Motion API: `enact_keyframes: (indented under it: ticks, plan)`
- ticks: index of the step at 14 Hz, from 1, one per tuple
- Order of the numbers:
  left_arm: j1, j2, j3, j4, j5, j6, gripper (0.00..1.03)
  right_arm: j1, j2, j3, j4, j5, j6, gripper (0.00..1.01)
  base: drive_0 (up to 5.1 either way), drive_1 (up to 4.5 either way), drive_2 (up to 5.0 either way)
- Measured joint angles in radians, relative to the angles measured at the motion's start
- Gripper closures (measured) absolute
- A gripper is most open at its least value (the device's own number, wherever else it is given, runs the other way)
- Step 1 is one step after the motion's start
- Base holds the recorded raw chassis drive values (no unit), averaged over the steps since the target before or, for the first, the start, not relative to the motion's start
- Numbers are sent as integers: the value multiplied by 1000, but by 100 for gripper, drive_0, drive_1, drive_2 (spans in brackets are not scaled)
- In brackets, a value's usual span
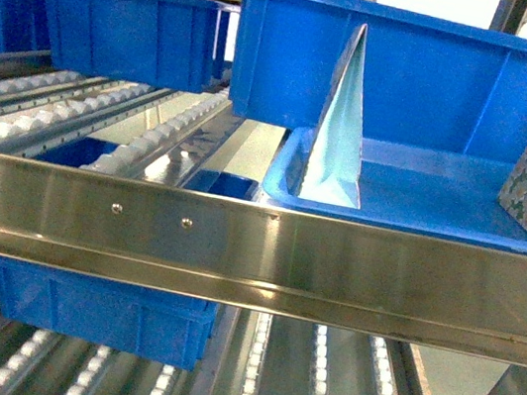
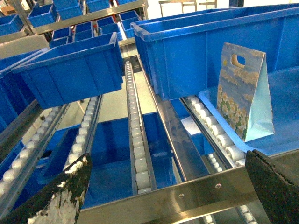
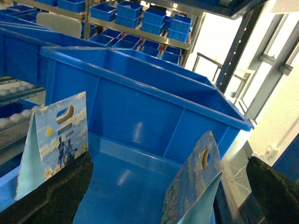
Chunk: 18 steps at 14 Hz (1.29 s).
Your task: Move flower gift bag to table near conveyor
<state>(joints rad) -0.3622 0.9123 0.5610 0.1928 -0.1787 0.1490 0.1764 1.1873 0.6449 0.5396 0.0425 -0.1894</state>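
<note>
Grippers both gape wide and hold nothing. The left gripper [image 2: 168,186] hangs over the conveyor's [image 1: 256,246] steel front rail, left of the tray [image 1: 422,208], touching nothing. The right gripper [image 3: 170,193] hovers over the tray. On that tray stand two bags, upright: the flower bag [image 3: 194,186] at its right end, another bag [image 3: 51,140] at its left end.
</note>
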Motion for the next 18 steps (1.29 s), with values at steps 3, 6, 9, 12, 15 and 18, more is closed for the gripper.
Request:
enact_keyframes:
  ticks: [3, 6, 9, 12, 15, 18]
  plan:
    - [35, 88, 2, 43, 27, 25, 5, -16, 40, 16, 39, 3, -20, 3, 0, 0, 0]
    - [42, 206, 84, 92, 34, 57, 5, -5, 113, 67, 34, 21, -42, 3, 0, 0, 0]
    - [29, 364, 207, 80, 92, 68, 5, 16, 207, 165, -25, 15, -48, 3, 0, 0, 0]
    - [20, 383, 217, 81, 111, 70, 5, 20, 212, 166, -26, 12, -48, 3, 0, 0, 0]
    - [27, 400, 216, 91, 117, 86, 5, 21, 222, 165, 6, 13, -48, 3, 0, 0, 0]
    - [-3, 515, 311, 62, 116, 96, 5, 19, 319, 205, 31, 19, -61, 3, 0, 0, 0]
